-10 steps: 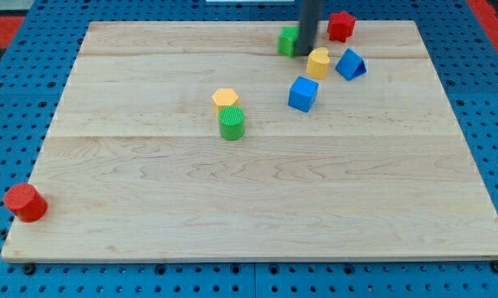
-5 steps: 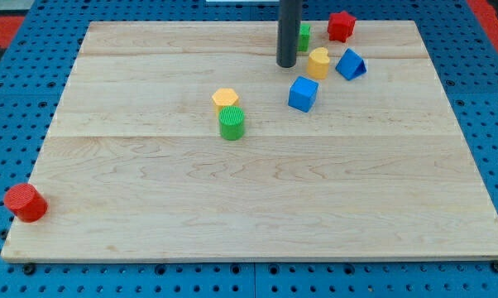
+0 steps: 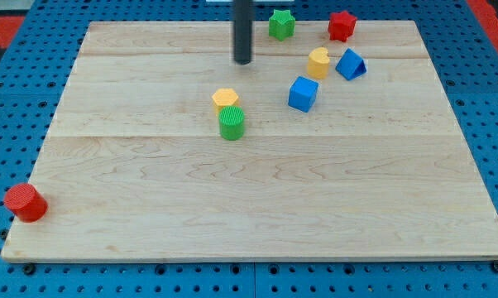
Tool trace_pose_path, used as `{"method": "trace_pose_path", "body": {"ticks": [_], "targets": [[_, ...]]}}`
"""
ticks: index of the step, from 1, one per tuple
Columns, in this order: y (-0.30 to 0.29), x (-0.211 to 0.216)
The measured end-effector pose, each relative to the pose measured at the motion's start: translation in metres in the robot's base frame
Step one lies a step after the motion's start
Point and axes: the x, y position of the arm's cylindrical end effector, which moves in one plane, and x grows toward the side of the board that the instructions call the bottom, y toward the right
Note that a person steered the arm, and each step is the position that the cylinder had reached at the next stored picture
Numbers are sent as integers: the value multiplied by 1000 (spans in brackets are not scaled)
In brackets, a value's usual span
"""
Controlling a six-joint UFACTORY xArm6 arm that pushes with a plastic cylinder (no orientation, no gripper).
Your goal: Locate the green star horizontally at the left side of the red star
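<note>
1. Green star [image 3: 281,24] is seen at the worktop's [image 3: 150,207] top edge, left of the red star [image 3: 342,26], a bare gap between them.
2. My tip [image 3: 243,62] is placed left and below the green star, apart from it.
3. A yellow block [image 3: 318,63], blue triangular block [image 3: 350,64] and blue cube [image 3: 303,93] are grouped below the stars.
4. No hand is fitted.

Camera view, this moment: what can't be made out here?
- My tip: the rod is cut off by the view's top; whether the tip touches the board can't be told.
- Green star and red star: far sides face away from the camera.
</note>
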Motion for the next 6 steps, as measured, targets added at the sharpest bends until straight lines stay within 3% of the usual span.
{"method": "trace_pose_path", "body": {"ticks": [1, 2, 5, 6], "targets": [[-41, -63], [-37, -106], [5, -105], [70, -92]]}}
